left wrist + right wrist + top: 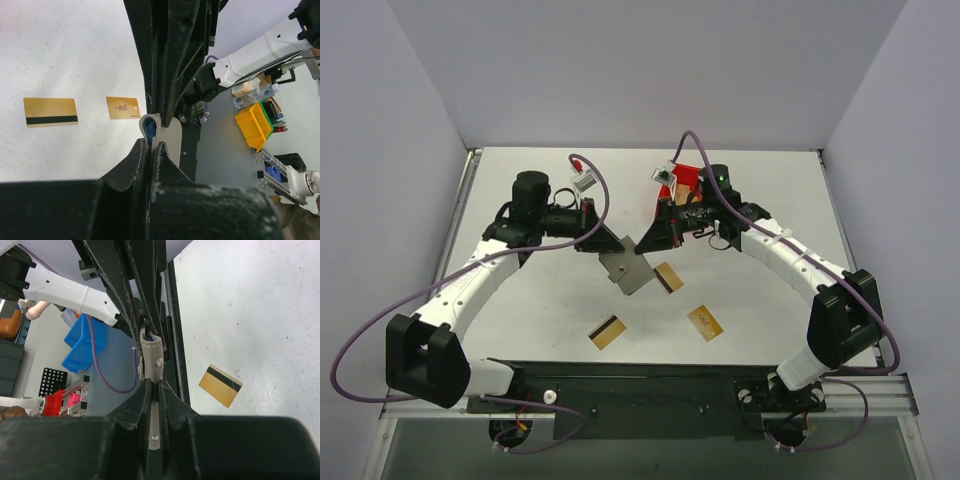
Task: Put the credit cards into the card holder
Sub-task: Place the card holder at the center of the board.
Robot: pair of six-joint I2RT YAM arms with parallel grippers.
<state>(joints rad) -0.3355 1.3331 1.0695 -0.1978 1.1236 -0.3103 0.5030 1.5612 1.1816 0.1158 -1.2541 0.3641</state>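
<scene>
Credit cards, three small gold-tan rectangles, lie flat and apart on the white table. The near-left one shows a black stripe along one long edge. The near-right card shows a plain gold face with faint print. The third card sits farther in, just right of the card holder, with a dark stripe along the edge facing it.

That card holder is a grey, squarish wallet, slightly larger than a card, held up over mid-table at a slant between the two arms. Seen from the left wrist, its edge opens slightly onto a bluish lining. From the right wrist, a lighter grey tab with a small metal stud stands up from it.

Both claws are narrow and pinched on the holder. The left claw clamps its far-left edge, and the right claw clamps the tab at its far-right side. The holder hangs well above the table.

A red bin stands at the far side, behind the right claw.
</scene>
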